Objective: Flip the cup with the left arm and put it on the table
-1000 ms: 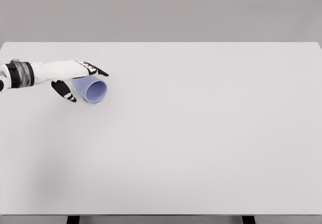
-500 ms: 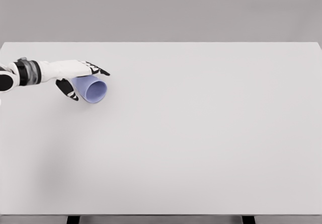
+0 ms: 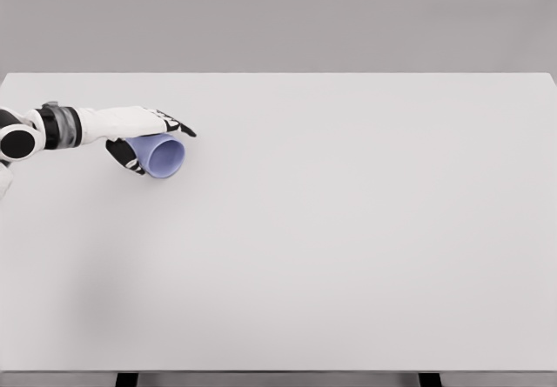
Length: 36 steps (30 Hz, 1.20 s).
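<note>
A pale blue cup (image 3: 164, 158) lies on its side at the left of the white table (image 3: 348, 230), its open mouth facing the front right. My left hand (image 3: 160, 149) reaches in from the left edge and wraps the cup. The black-tipped fingers (image 3: 177, 126) lie across its top and the thumb (image 3: 128, 158) presses against its near left side. The cup still rests on the table. My right arm is out of view.
Table legs (image 3: 127, 378) show under the front edge. A grey wall (image 3: 278, 17) stands behind the table's far edge.
My left hand slid a little to the right over the cup and the thumb swung in against the cup's side. The cup stayed where it was.
</note>
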Each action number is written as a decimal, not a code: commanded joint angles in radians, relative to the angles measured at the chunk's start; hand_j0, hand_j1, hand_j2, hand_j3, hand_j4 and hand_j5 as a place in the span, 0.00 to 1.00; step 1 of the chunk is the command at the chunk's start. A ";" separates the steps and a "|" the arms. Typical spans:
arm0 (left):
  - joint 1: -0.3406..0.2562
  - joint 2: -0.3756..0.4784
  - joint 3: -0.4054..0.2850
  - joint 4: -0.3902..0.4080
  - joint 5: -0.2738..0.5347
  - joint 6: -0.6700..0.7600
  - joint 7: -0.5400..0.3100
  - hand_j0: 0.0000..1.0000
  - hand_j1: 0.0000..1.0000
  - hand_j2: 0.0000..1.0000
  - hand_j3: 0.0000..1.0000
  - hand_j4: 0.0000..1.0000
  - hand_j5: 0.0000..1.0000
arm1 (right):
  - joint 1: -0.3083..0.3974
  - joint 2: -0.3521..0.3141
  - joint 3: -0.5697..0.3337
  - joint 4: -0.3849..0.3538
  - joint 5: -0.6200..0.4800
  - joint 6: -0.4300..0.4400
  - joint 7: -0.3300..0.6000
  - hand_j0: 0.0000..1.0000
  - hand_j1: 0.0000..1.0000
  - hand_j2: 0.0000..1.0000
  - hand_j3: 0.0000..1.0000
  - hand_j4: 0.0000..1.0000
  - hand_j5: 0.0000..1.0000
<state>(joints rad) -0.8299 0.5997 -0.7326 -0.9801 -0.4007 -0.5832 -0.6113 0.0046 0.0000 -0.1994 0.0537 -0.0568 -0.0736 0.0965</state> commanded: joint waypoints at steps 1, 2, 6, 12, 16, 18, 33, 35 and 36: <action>0.000 0.000 -0.001 0.000 0.005 0.002 0.000 0.79 0.79 0.79 0.79 0.79 0.79 | 0.000 0.000 0.000 0.000 0.000 0.000 0.000 1.00 1.00 1.00 1.00 1.00 1.00; 0.002 0.000 -0.001 0.000 0.005 0.002 0.000 0.76 0.76 0.76 0.76 0.76 0.76 | 0.000 0.000 0.000 0.000 0.000 0.000 0.000 1.00 1.00 1.00 1.00 1.00 1.00; 0.002 0.002 0.001 0.000 0.009 0.002 0.000 0.68 0.68 0.68 0.68 0.68 0.68 | 0.000 0.000 0.000 0.000 0.000 0.000 0.000 1.00 1.00 1.00 1.00 1.00 1.00; -0.003 0.003 0.009 -0.005 0.019 0.002 0.000 0.63 0.63 0.63 0.63 0.63 0.63 | 0.000 0.000 0.000 0.000 0.000 0.000 0.000 1.00 1.00 1.00 1.00 1.00 1.00; -0.006 0.006 0.016 -0.015 0.063 0.002 0.000 0.64 0.64 0.64 0.64 0.64 0.64 | 0.000 0.000 0.000 0.000 0.000 0.000 0.000 1.00 1.00 1.00 1.00 1.00 1.00; -0.008 0.008 0.016 -0.041 0.086 0.002 0.000 0.64 0.64 0.64 0.64 0.64 0.64 | 0.000 0.000 0.000 0.000 -0.002 0.000 0.000 1.00 1.00 1.00 1.00 1.00 1.00; 0.005 0.015 0.085 -0.150 0.362 0.008 0.000 0.67 0.67 0.67 0.67 0.67 0.67 | 0.000 0.000 0.000 0.000 0.000 0.000 0.000 1.00 1.00 1.00 1.00 1.00 1.00; 0.012 0.017 0.085 -0.150 0.439 0.006 0.000 0.67 0.67 0.67 0.67 0.67 0.67 | 0.000 0.000 0.000 0.000 0.000 0.000 0.000 1.00 1.00 1.00 1.00 1.00 1.00; 0.015 0.017 0.085 -0.150 0.454 0.006 0.000 0.67 0.67 0.67 0.67 0.67 0.67 | 0.000 0.000 0.000 0.000 0.000 0.000 0.000 1.00 1.00 1.00 1.00 1.00 1.00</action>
<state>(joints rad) -0.8145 0.6151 -0.6522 -1.1253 -0.0080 -0.5793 -0.6115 0.0046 0.0000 -0.1994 0.0537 -0.0567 -0.0736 0.0965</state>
